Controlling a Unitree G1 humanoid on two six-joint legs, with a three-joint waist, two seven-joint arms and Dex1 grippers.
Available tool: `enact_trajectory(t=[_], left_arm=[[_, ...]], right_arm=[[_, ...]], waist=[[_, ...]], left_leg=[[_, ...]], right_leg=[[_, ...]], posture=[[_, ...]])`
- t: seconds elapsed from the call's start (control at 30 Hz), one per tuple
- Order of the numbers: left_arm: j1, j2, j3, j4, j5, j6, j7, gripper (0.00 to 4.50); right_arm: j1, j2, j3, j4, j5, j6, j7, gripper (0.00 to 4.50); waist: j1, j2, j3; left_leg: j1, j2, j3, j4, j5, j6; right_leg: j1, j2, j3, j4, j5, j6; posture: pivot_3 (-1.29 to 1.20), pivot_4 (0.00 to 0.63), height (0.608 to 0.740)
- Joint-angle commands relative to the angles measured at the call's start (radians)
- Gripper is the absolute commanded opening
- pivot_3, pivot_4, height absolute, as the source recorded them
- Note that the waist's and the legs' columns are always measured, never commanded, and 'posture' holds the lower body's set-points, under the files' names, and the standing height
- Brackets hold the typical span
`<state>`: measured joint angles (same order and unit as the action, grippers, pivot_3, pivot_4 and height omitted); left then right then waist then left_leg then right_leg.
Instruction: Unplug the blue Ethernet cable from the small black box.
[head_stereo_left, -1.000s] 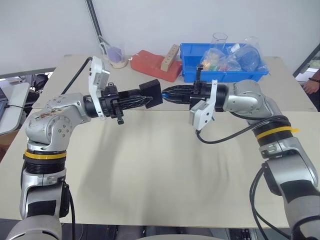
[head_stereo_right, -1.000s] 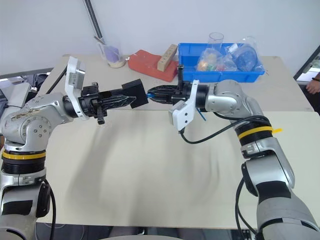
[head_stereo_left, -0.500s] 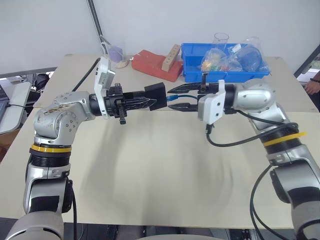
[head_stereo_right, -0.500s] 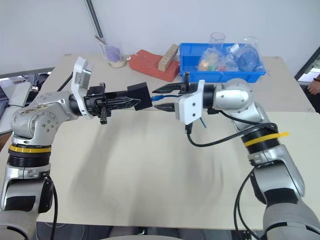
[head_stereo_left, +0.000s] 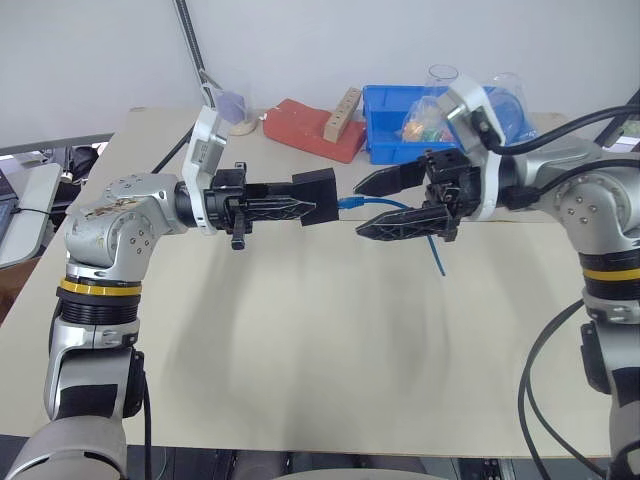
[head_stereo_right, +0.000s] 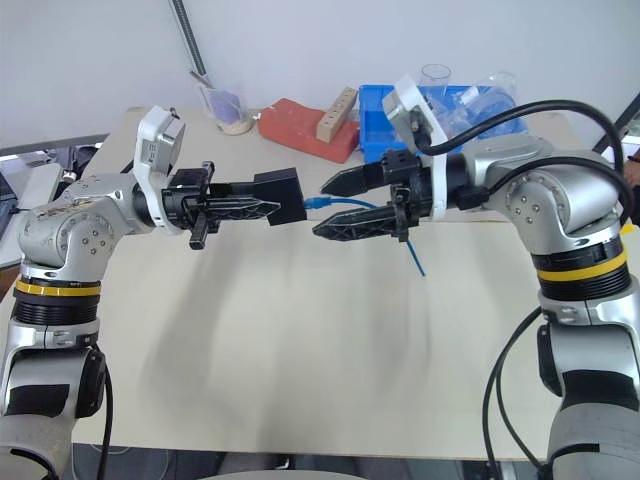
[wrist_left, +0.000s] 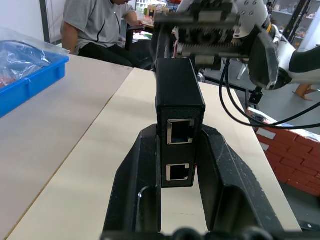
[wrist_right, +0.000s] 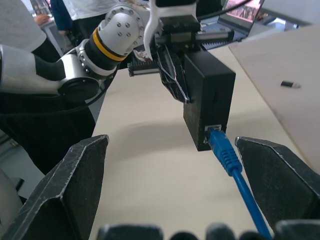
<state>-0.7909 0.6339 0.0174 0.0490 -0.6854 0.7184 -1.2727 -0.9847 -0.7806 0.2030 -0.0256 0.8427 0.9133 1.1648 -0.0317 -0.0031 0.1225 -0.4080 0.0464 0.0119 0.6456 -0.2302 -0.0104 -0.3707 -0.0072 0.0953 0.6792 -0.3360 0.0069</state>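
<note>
My left gripper (head_stereo_left: 303, 207) is shut on the small black box (head_stereo_left: 318, 190) and holds it level in the air above the table. In the left wrist view the box (wrist_left: 179, 90) sits between the two fingers, with two empty sockets facing the camera. The blue Ethernet cable (head_stereo_left: 400, 206) has its plug (wrist_right: 221, 147) seated in a socket on the box's far edge. From there it runs to the right and hangs down loose. My right gripper (head_stereo_left: 372, 205) is open wide, one finger on each side of the cable, touching neither the cable nor the box.
At the back of the table (head_stereo_left: 300, 340) stand a blue bin (head_stereo_left: 385, 125) of bagged items, a red pad (head_stereo_left: 305, 128) with a power strip (head_stereo_left: 341, 108) on it, and a cup (head_stereo_left: 235, 112). A tiny dark chip (wrist_right: 290, 84) lies on the tabletop. A person (wrist_left: 100, 22) sits beyond the table.
My right gripper has let go of the cable, opened wide, rolled over and drawn back to the right. The cable now hangs loose from the box. The left gripper has stayed in place.
</note>
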Motion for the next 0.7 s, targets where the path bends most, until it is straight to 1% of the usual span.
enact_trajectory(t=[0.03,0.13,0.67,0.7], left_arm=[[-0.039,0.005,0.018,-0.041,-0.015,-0.015,-0.008,0.49],[-0.037,0.009,0.016,-0.044,-0.013,-0.015,-0.012,0.49],[-0.043,0.016,0.013,-0.046,-0.010,-0.011,-0.021,0.49],[-0.043,0.016,0.014,-0.047,-0.012,-0.009,-0.021,0.49]], right_arm=[[-0.003,0.020,-0.063,-0.016,-0.008,0.017,-0.025,3.95],[0.000,0.036,-0.067,-0.022,-0.044,-0.004,-0.029,3.03],[-0.012,0.119,-0.067,0.034,-0.147,-0.037,-0.016,3.03],[-0.013,0.122,-0.073,0.041,-0.145,-0.032,-0.016,2.77]], waist=[[0.005,0.000,0.000],[0.009,0.000,0.000],[0.014,0.000,0.000],[0.014,0.000,0.000]], left_leg=[[0.000,0.000,0.000,0.000,0.000,0.000],[0.000,0.000,0.000,0.000,0.000,0.000],[0.000,0.000,0.000,0.000,0.000,0.000],[0.000,0.000,0.000,0.000,0.000,0.000]], right_leg=[[0.000,0.000,0.000,0.000,0.000,0.000],[0.000,0.000,0.000,0.000,0.000,0.000],[0.000,0.000,0.000,0.000,0.000,0.000],[0.000,0.000,0.000,0.000,0.000,0.000]], posture=[[0.00,0.150,0.738],[0.00,0.150,0.738],[0.00,0.150,0.738],[0.00,0.150,0.738]])
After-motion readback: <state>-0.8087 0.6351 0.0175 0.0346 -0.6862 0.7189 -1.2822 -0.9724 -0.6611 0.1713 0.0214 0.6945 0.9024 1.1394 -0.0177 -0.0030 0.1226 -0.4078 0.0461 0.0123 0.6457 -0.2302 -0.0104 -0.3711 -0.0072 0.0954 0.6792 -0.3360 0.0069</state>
